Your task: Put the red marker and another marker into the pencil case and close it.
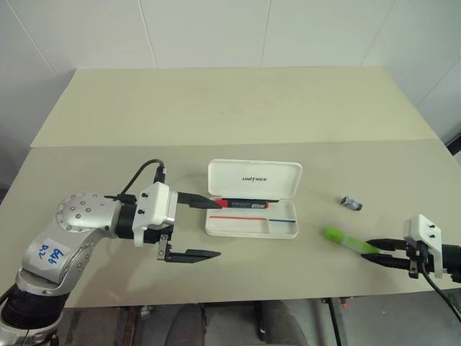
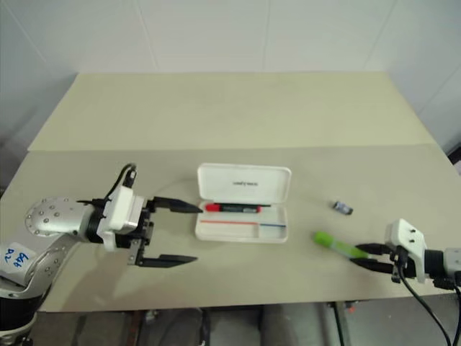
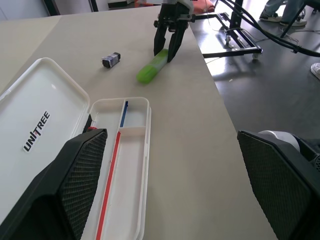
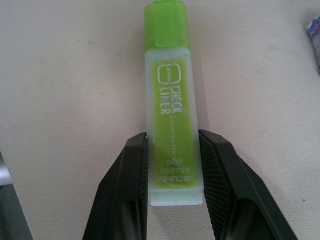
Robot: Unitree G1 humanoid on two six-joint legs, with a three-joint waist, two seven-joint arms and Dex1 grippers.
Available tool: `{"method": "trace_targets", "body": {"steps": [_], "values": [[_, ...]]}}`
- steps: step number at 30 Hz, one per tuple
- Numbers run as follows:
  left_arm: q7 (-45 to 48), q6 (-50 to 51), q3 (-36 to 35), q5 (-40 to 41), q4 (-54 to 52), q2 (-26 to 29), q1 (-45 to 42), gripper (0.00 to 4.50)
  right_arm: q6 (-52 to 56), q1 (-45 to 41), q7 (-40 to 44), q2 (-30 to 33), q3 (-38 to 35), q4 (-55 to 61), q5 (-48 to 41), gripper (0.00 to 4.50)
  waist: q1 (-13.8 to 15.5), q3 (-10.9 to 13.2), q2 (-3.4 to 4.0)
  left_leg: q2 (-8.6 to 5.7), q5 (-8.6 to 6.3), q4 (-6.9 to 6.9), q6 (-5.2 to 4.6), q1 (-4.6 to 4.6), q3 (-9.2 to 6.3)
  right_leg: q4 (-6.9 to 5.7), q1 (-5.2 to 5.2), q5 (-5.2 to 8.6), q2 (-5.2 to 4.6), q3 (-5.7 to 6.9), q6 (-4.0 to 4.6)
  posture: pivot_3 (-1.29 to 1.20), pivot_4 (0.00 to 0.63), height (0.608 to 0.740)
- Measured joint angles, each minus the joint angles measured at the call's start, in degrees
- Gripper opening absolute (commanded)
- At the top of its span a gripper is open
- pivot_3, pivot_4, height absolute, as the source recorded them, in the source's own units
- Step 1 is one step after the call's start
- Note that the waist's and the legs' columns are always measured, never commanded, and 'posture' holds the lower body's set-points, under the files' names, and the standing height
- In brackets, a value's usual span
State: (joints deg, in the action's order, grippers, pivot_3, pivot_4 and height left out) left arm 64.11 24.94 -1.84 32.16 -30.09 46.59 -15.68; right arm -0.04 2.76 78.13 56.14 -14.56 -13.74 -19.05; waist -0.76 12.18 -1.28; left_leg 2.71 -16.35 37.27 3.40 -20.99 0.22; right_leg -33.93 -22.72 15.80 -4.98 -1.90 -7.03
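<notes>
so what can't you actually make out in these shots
- Red marker, left wrist view: the left end effector's finger hides nearly all of it.
- Small dark grey object: too small to identify.
- Green highlighter, right wrist view: whether it has left the table can't be told.

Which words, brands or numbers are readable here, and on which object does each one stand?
"UNITREE": open lid of the pencil case.
"CHECK LINER", "6261": barrel of the green highlighter.
Smaller print beside and under these: too blurred.
Blue handwriting on the left arm's sticker: unreadable.
</notes>
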Motion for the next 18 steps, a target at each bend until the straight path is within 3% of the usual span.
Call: {"method": "trace_targets", "body": {"steps": [13,18], "values": [[7.08,-13.84,-6.83,-4.01,13.2,3.78,7.85,4.5,9.42,-6.66,-1.68,0.01,1.08,21.52,-5.48,1.09,-0.85,0.01,0.02,0.08,0.0,-0.05,0.0,-0.15,0.24,-0.03,-0.35,-0.06,0.04,-0.2,0.01,0.0,0.15,0.74],[8.25,-16.43,-7.29,-4.62,15.0,3.81,9.6,4.5,14.72,-12.62,-2.66,-0.67,6.98,28.72,-6.91,1.09,-0.81,0.01,0.0,0.08,-0.01,-0.08,0.01,-0.26,0.29,-0.04,-0.52,-0.07,0.03,-0.21,0.03,0.0,0.15,0.74]]}}
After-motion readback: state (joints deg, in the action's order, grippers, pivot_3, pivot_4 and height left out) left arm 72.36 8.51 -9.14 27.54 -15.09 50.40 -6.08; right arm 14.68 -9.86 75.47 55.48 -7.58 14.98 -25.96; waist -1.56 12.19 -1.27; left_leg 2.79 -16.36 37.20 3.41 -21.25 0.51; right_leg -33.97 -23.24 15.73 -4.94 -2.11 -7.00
